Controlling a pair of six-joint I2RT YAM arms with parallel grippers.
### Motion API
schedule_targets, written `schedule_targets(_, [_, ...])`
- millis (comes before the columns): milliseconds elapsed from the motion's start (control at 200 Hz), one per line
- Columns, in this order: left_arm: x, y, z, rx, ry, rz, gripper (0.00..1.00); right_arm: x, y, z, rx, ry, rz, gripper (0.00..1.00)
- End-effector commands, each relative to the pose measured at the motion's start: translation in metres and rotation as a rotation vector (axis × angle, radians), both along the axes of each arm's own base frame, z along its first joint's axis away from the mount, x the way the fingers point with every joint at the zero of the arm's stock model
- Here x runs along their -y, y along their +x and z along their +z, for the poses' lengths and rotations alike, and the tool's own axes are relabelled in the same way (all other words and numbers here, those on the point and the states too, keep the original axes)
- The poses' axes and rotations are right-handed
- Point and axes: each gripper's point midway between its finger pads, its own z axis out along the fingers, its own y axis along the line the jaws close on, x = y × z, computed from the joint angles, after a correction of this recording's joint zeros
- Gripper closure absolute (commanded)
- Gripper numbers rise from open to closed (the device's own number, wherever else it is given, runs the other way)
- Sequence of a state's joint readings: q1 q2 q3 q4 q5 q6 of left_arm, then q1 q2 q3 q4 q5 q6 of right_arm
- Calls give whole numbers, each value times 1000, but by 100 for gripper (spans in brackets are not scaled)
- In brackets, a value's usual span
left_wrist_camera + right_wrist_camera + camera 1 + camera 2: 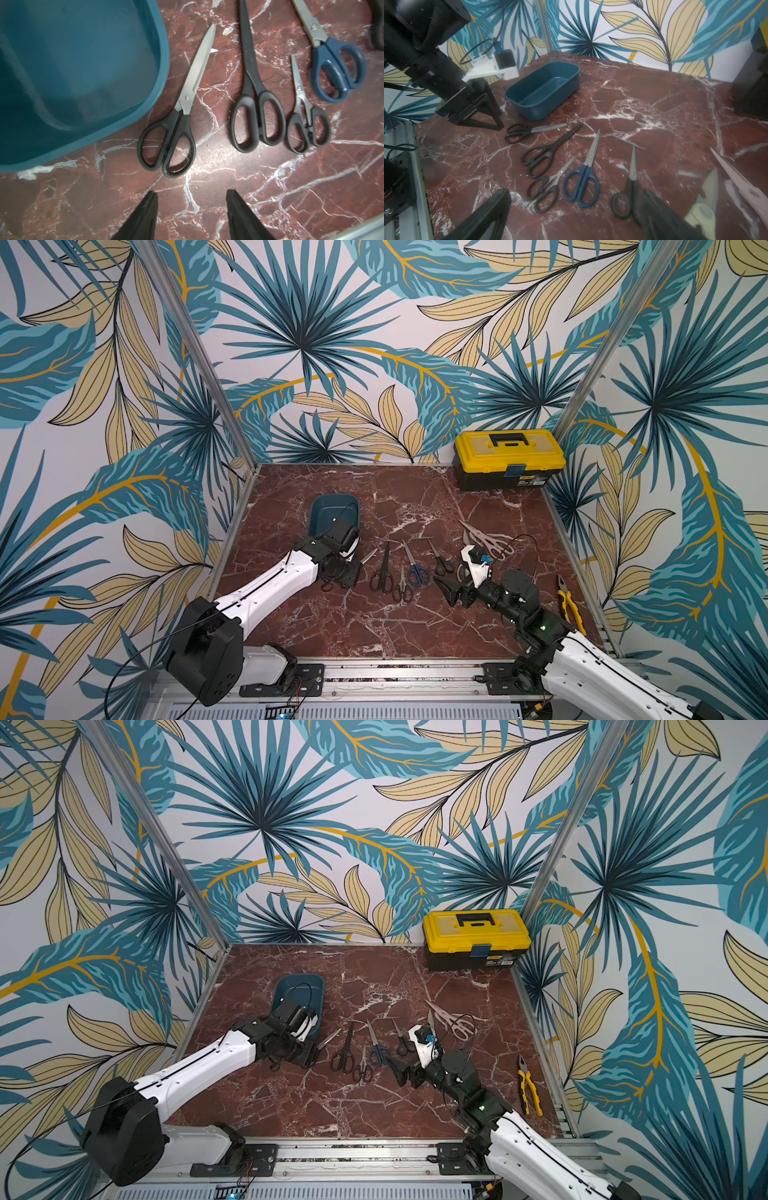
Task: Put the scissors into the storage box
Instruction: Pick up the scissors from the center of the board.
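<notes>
The teal storage box (pixel 330 506) (pixel 164 62) (pixel 542 110) stands at the back left with nothing in it. Several scissors lie in a row on the marble: a black-handled pair with steel blades (pixel 180 116) next to the box, an all-black pair (pixel 383 572), a small black pair (pixel 402 587), a blue pair (pixel 415 568), another small black pair (pixel 440 562), a cream-white pair (pixel 704 203) and a pink pair (pixel 486 539). My left gripper (pixel 191 191) hangs open just in front of the first pair's handles. My right gripper (pixel 576 193) is open wide near the blue pair's handles.
A yellow-lidded black toolbox (pixel 509 458) stands in the back right corner. Yellow-handled pliers (pixel 571 608) lie by the right edge. Patterned walls close three sides, and an aluminium rail (pixel 395 676) runs along the front.
</notes>
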State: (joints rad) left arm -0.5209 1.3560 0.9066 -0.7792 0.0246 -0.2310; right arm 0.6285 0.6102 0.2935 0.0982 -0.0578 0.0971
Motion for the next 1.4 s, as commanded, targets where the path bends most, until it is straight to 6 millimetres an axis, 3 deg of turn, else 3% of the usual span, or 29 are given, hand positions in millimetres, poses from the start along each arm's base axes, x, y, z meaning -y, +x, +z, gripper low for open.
schedule_targets(0, [1, 16, 1, 11, 5, -10, 43, 16, -2, -16, -78, -40, -80, 0])
schedule_targets(125, [0, 22, -6, -11, 35, -37, 43, 17, -8, -25, -109, -47, -71, 0])
schedule_targets(1052, [-14, 21, -52, -78, 138, -45, 53, 20, -5, -19, -63, -31, -87, 0])
schedule_targets(1398, [1, 7, -63, -142, 98, -26, 55, 20, -5, -19, -63, -30, -90, 0])
